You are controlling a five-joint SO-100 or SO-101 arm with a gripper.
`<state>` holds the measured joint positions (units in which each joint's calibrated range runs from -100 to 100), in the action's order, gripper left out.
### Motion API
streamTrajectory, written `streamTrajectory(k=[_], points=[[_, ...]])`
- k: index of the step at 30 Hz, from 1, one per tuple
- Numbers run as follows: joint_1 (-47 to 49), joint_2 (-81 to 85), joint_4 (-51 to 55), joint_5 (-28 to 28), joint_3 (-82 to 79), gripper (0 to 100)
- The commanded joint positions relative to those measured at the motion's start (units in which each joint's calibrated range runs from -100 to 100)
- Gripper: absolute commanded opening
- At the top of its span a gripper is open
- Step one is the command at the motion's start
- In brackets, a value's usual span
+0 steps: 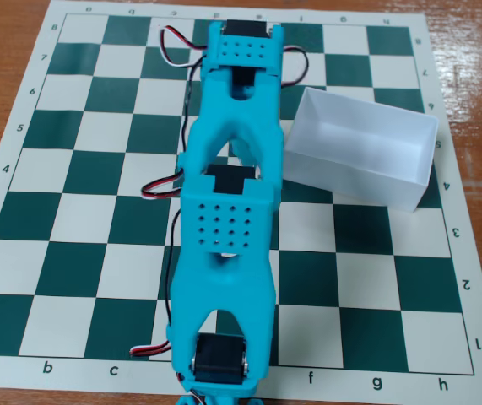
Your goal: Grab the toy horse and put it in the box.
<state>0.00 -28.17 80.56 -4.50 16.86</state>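
Observation:
A translucent white box (360, 148) stands open on the chessboard mat, right of the arm, and I see nothing inside it. The turquoise arm (228, 228) stretches from the top of the fixed view down to the bottom edge, over the middle of the mat. A black servo (220, 359) sits at its lower end. The gripper itself is not in view; it lies under the arm or past the bottom edge. The toy horse is hidden or out of view.
The green and white chessboard mat (72, 211) lies on a wooden table (4, 51). Red, black and white servo cables (160, 187) loop out on the arm's left side.

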Motion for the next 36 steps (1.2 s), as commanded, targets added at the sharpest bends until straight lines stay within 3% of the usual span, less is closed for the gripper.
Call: streamTrajectory(k=[1,33,36], points=[[-2.4,-0.9,0.3,1.4,2.4,27],[0.5,-10.6,-3.0,1.4,13.6,27],[0.6,-11.6,-3.3,1.5,13.6,16]])
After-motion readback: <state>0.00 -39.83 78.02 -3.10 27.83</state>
